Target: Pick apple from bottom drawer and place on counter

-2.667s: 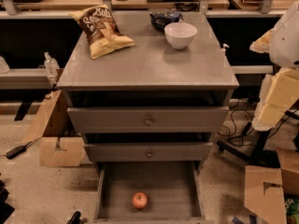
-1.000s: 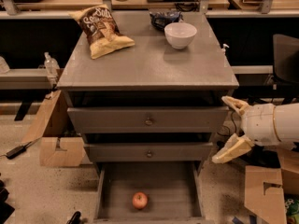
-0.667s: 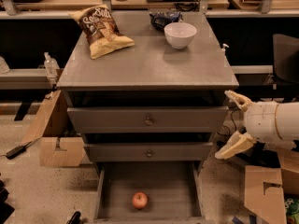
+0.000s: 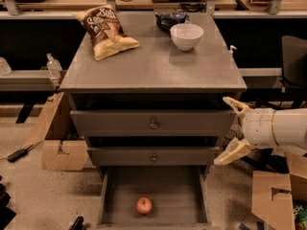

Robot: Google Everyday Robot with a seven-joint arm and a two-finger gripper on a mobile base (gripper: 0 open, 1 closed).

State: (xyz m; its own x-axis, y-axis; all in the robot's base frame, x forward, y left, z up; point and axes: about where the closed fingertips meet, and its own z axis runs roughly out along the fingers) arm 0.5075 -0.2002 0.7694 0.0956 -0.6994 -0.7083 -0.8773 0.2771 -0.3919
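Apple (image 4: 144, 205): lying in the pulled-out bottom drawer (image 4: 158, 186). My gripper (image 4: 229, 131): empty, fingers spread wide, right of the cabinet, below counter (image 4: 153, 66) level.

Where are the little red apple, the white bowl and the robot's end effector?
small round red-orange apple (image 4: 144, 205): camera view, its middle.
round white bowl (image 4: 186, 36): camera view, outer wall.
end effector (image 4: 221, 131): camera view, between open fingertips, beside the grey drawer cabinet (image 4: 110, 122).

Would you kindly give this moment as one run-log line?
gripper: open, empty, right of upper drawers | apple: ungrasped, on floor of open bottom drawer | counter: no apple yet
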